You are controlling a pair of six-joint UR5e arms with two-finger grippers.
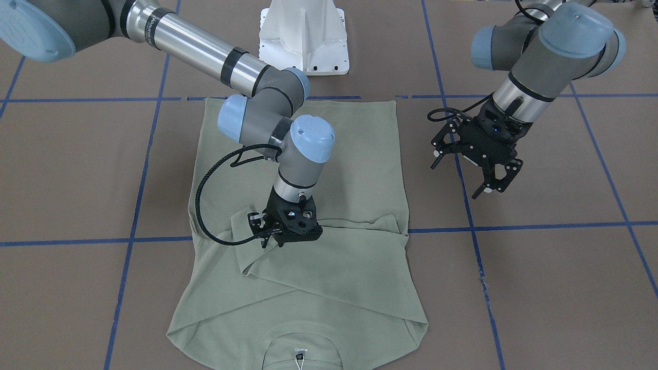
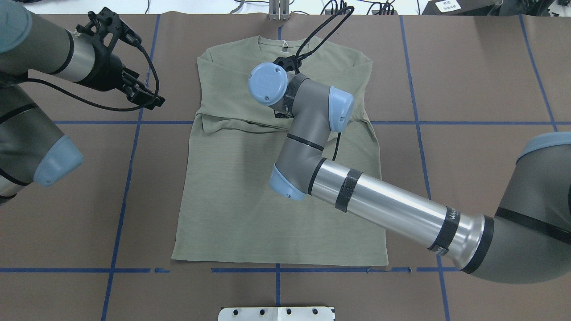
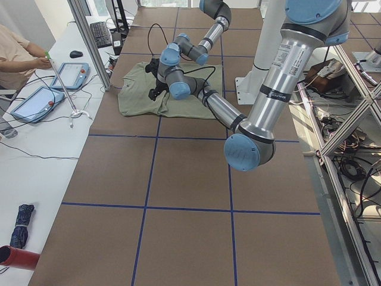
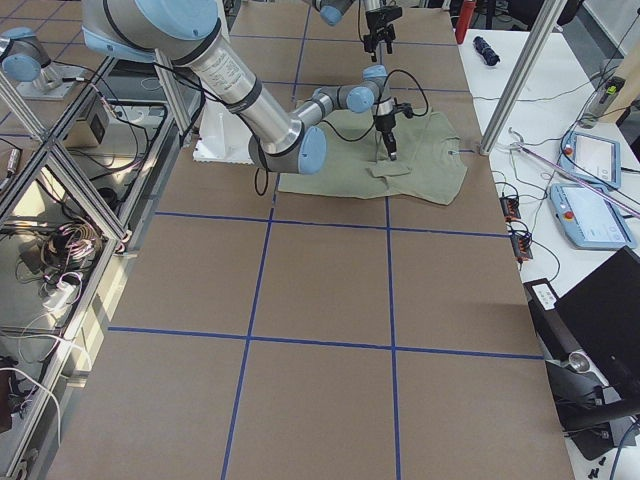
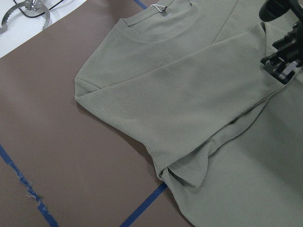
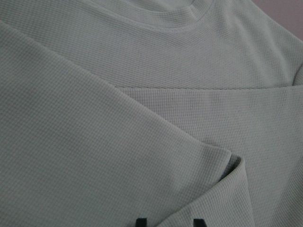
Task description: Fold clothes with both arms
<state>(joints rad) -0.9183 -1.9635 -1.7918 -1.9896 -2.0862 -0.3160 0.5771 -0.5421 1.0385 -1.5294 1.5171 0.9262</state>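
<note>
The pale sage-green shirt [image 1: 349,169] lies flat on the brown table, collar [image 2: 281,42] on the far side from the robot. Both sleeves are folded across the chest. My right gripper [image 1: 272,236] points down onto the folded sleeves at mid-chest. In the right wrist view its two fingertips [image 6: 140,221] stand apart over flat fabric beside a sleeve cuff [image 6: 232,165], so it is open and holds nothing. My left gripper [image 1: 475,177] is open and empty, hovering above bare table beside the shirt [image 5: 189,94]. It also shows in the overhead view [image 2: 149,96].
The white pedestal base [image 1: 303,36] stands at the robot's edge of the table. Blue tape lines [image 1: 514,226] cross the brown table [image 1: 540,282]. An operator [image 3: 24,53] sits at a side bench with tablets [image 3: 74,74]. Metal tools [image 5: 23,14] lie beyond the collar.
</note>
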